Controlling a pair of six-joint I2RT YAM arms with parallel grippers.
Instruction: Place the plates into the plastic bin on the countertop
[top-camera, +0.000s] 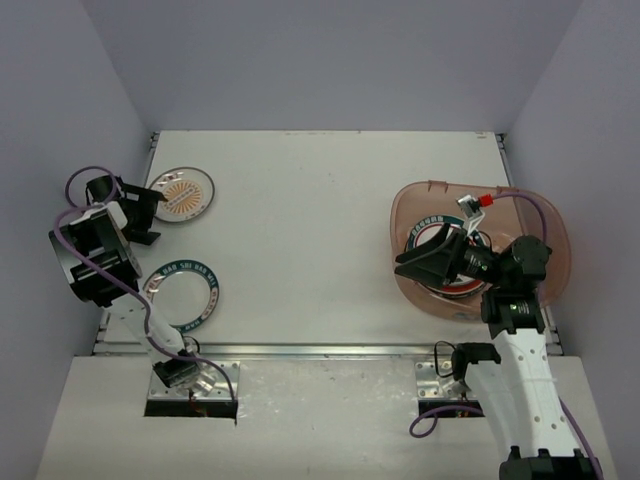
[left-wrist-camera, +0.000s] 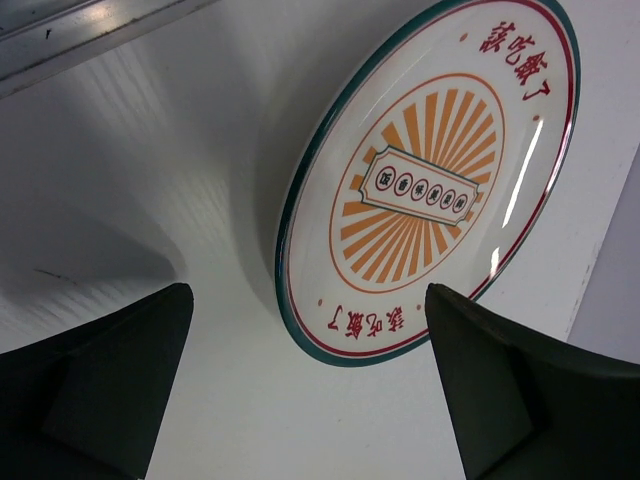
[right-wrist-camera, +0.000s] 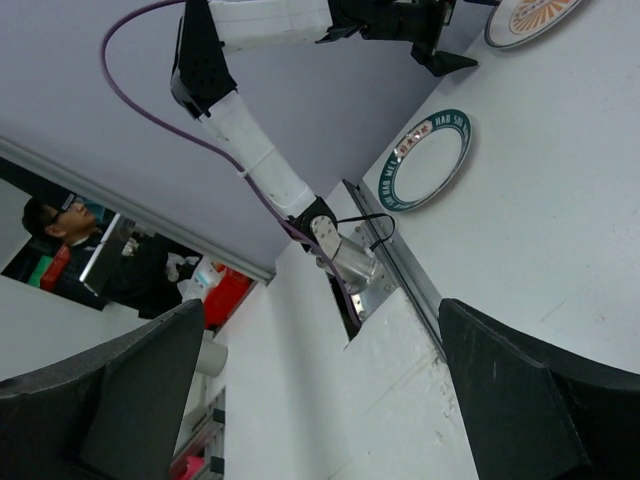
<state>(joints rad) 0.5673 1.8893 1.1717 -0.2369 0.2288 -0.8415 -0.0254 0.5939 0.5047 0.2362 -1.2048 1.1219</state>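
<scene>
An orange-centred plate (top-camera: 183, 194) lies at the far left of the white countertop (top-camera: 320, 220). It fills the left wrist view (left-wrist-camera: 430, 180), just beyond my open, empty left gripper (left-wrist-camera: 310, 400), which sits at its left in the top view (top-camera: 148, 214). A teal-rimmed white plate (top-camera: 182, 293) lies near the front left and also shows in the right wrist view (right-wrist-camera: 430, 160). The brownish plastic bin (top-camera: 545, 225) stands at the right with a stack of plates (top-camera: 425, 228) inside. My right gripper (top-camera: 410, 265) hovers open and empty over the bin's left side, pointing left (right-wrist-camera: 320, 400).
The countertop's metal front edge (top-camera: 320, 350) runs between the arm bases. Grey walls close in the left, back and right. My right arm's small red-and-white connector shows over the bin's far rim. The left arm (right-wrist-camera: 250, 120) and a person beyond the cell show in the right wrist view.
</scene>
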